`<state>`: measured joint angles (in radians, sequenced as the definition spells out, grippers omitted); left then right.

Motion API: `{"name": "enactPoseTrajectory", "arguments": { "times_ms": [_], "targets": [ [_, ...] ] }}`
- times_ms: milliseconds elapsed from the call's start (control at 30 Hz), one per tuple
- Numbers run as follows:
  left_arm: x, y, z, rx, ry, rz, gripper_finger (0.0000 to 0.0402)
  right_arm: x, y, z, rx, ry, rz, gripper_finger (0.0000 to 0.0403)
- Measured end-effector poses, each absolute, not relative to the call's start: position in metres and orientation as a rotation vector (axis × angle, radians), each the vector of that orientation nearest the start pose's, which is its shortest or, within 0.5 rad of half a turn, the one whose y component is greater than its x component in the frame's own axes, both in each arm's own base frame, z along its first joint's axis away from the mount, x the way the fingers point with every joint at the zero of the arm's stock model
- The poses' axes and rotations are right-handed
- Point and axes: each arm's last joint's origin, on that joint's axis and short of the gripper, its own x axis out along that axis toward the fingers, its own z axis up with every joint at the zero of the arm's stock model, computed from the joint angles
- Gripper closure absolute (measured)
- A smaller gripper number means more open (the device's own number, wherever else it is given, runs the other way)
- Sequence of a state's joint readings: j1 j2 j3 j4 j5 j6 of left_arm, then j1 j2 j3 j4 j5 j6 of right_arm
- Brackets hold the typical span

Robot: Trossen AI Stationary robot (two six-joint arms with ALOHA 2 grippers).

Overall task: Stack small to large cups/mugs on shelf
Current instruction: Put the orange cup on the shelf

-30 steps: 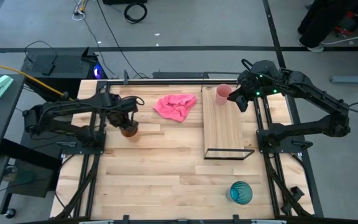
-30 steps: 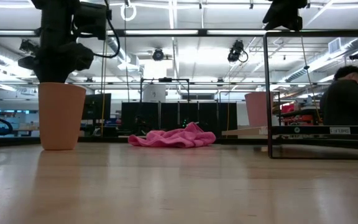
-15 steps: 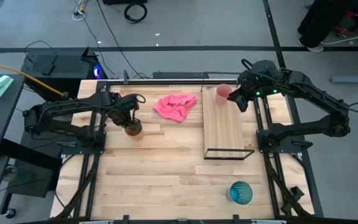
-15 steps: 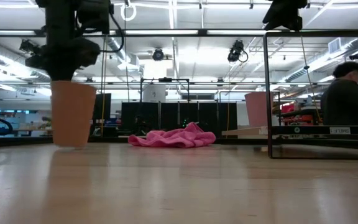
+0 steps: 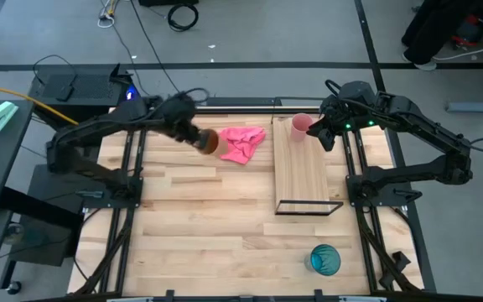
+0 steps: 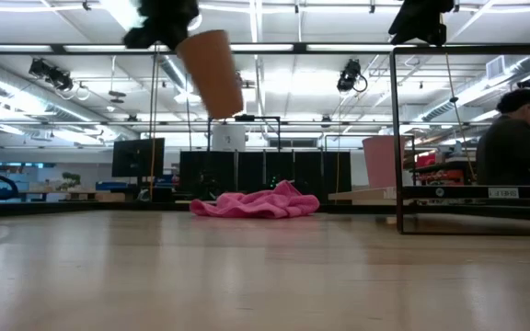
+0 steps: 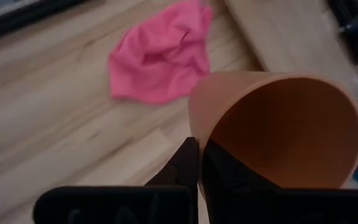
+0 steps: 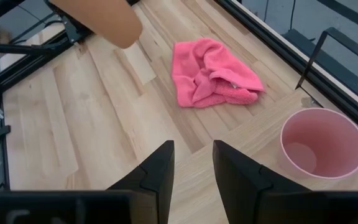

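Gripping smooth tapered orange-brown cup (image 5: 209, 142) by rim, left gripper (image 5: 193, 134) is raised, tilted, beside crumpled pink cloth (image 5: 241, 143). Right gripper (image 8: 189, 167), fingers parted, is poised near round pink cup (image 5: 301, 127) on pale-wood shelf (image 5: 302, 172).

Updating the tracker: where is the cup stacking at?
Done: the pink cup stands upright on the shelf, with the right gripper open beside it. In hand: the left gripper carries the orange cup tilted in the air, near the pink cloth. Left: the orange cup is not yet stacked, and the blue cup sits untouched on the table.
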<state>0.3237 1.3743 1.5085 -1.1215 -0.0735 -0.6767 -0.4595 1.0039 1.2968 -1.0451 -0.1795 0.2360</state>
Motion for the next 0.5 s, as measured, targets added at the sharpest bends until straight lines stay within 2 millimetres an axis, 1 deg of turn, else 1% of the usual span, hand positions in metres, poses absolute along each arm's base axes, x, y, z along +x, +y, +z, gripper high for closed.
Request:
{"name": "enactPoseTrajectory", "arguments": {
  "times_ms": [100,200,367,500],
  "targets": [
    [0.268,0.092,0.382,-0.679,0.873,0.665,0.0391,0.151,-0.069,0.389,0.462,0.685,-0.351,0.0285],
    [0.29,0.1,0.384,-0.635,0.943,0.653,0.0391,0.15,-0.069,0.388,0.464,0.693,-0.352,0.0285],
    [0.332,0.112,0.375,-0.599,0.992,0.568,0.0391,0.15,-0.068,0.388,0.465,0.695,-0.352,0.0285],
    [0.359,0.12,0.356,-0.576,1.057,0.537,0.0391,0.15,-0.068,0.388,0.472,0.697,-0.354,0.0285]
  ]
}}
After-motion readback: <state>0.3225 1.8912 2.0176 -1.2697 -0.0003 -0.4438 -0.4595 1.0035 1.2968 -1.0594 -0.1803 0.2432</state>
